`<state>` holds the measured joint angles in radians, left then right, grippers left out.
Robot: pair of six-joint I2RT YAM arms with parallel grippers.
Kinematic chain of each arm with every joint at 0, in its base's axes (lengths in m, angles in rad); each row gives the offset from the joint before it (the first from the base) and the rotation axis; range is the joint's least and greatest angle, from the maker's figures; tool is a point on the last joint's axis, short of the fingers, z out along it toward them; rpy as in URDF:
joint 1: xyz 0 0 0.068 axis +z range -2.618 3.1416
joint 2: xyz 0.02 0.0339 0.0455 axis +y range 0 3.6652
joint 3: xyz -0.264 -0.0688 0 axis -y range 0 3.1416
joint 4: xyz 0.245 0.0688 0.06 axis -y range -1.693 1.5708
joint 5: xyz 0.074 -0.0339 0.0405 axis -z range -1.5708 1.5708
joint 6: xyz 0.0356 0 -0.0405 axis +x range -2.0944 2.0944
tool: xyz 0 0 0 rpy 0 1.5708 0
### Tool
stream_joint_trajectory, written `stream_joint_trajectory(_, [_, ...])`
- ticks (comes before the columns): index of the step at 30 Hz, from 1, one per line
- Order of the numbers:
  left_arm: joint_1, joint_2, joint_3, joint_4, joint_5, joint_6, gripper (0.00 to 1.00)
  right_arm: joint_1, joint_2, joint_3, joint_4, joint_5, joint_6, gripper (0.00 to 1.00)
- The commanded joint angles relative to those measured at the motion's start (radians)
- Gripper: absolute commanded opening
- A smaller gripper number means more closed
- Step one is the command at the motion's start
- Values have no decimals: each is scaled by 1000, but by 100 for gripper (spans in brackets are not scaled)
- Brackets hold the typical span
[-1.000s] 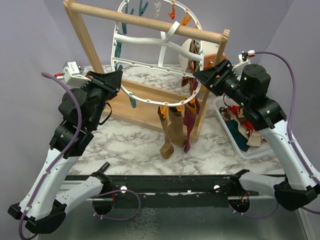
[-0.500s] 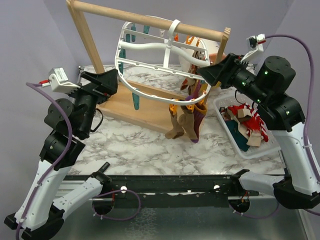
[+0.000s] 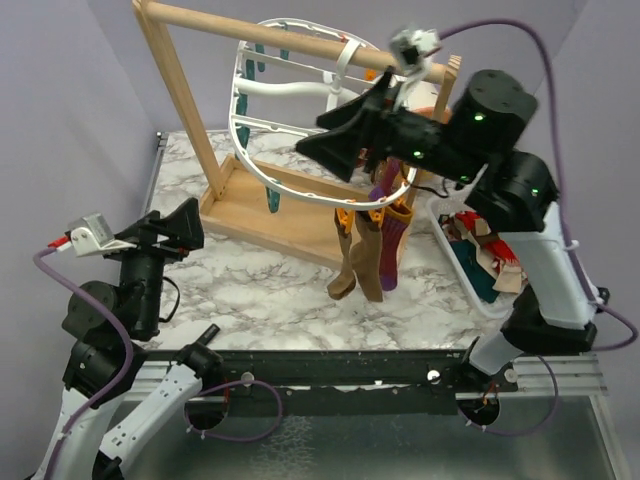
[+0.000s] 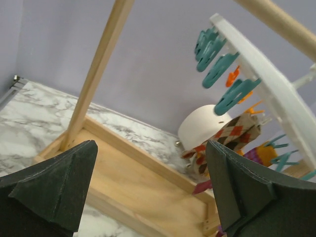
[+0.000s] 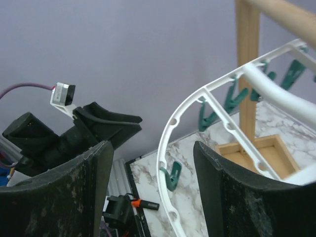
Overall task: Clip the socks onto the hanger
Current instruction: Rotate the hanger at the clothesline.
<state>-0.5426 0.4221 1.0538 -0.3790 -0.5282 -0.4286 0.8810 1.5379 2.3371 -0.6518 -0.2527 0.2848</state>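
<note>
Hidden in top view: the right arm covers the 3 o'clock part of the hanger (image 3: 285,88) and part of the basket (image 3: 474,290), so the heap of socks in the basket (image 3: 490,262) cannot be counted.
Hard to tell: in the right wrist view the white ring runs across the gap of the right gripper (image 5: 150,148); touching or not, I cannot say.
White round object (image 4: 202,126): behind the rack, unclear what it is.
Hanger, look: white plastic oval ring with inner spokes, tilted, carrying teal and orange clips.
Hanger, place: hooked on the top bar of the wooden rack (image 3: 178,92), at 12 o'clock on the marble table (image 3: 270,290).
Socks on hanger: two tan-brown socks (image 3: 355,260) and a purple-maroon sock (image 3: 392,240) dangle side by side from orange clips at the ring's 5 o'clock rim; an argyle sock (image 4: 232,136) shows only in the left wrist view.
Count: at least four socks clipped, two arms, one hanger, one basket at 3 o'clock.
Left gripper (image 3: 185,228): at 8 o'clock, well apart from the hanger, fingers spread wide, nothing between them.
Right gripper: raised near the ring's middle, fingers apart, clamping nothing.
</note>
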Motion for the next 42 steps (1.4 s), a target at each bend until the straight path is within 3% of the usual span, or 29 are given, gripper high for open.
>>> stream_joint_trajectory(1, [1, -49, -89, -43, -63, 79, 99, 132, 134, 130, -108, 173, -117, 72])
stream_joint_trajectory(6, [1, -105, -165, -101, -92, 41, 99, 251, 247, 218, -85, 342, -184, 71])
stream_joint_trajectory(10, [1, -143, -217, -131, -105, 22, 99, 323, 271, 174, 5, 455, -272, 71])
stream_joint_trajectory(17, [1, -176, -262, -157, -106, 7, 99, 345, 330, 168, 48, 559, -362, 65])
stream_joint_trajectory(22, [1, -185, -283, -161, -105, -3, 99, 353, 348, 147, 48, 599, -401, 55])
stream_joint_trajectory(35, [1, -155, -317, -111, -110, 10, 99, 369, 193, -11, 26, 643, -481, 2])
stream_joint_trajectory(42, [1, -88, -314, -31, -103, 42, 99, 369, 47, -174, 14, 669, -557, 0])
